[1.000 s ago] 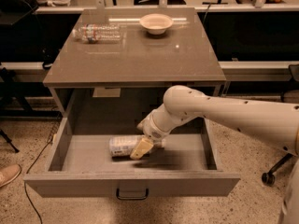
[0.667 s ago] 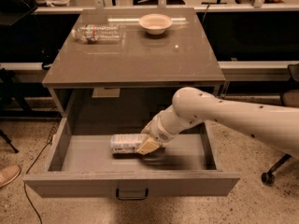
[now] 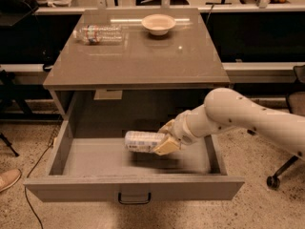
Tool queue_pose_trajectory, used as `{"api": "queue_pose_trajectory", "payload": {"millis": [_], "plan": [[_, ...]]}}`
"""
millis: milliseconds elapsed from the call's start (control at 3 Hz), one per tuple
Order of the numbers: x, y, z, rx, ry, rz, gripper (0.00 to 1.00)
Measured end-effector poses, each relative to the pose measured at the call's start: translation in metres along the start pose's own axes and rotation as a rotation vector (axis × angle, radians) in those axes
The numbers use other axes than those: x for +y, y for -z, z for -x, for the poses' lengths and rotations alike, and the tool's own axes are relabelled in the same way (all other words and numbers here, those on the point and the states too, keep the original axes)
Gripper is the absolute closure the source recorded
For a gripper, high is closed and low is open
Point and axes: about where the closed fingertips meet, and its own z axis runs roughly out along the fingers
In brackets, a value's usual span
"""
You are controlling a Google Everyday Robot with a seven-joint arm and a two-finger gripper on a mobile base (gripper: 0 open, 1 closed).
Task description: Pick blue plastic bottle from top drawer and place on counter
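The blue plastic bottle is a short bottle with a pale printed label. It lies sideways in my gripper, lifted a little above the floor of the open top drawer, with its shadow below it. The gripper is shut on its right end. My white arm reaches in from the right over the drawer's right wall. The counter is the glossy grey-brown cabinet top behind and above the drawer.
A clear ribbed bottle lies at the counter's back left. A pale bowl stands at its back centre. The drawer front carries a small dark handle. A chair wheel is at the right, a shoe at the left.
The gripper has lifted the blue bottle off the drawer floor and carried it slightly right and up. The arm has drawn back to the right.
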Motion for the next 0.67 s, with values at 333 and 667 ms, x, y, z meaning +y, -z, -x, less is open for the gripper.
{"api": "queue_pose_trajectory", "payload": {"millis": [333, 667], "plan": [[-0.009, 0.052, 0.007, -0.053, 0.023, -0.061, 1.0], [-0.028, 0.12, 0.024, -0.08, 0.089, -0.146, 1.0]]}}
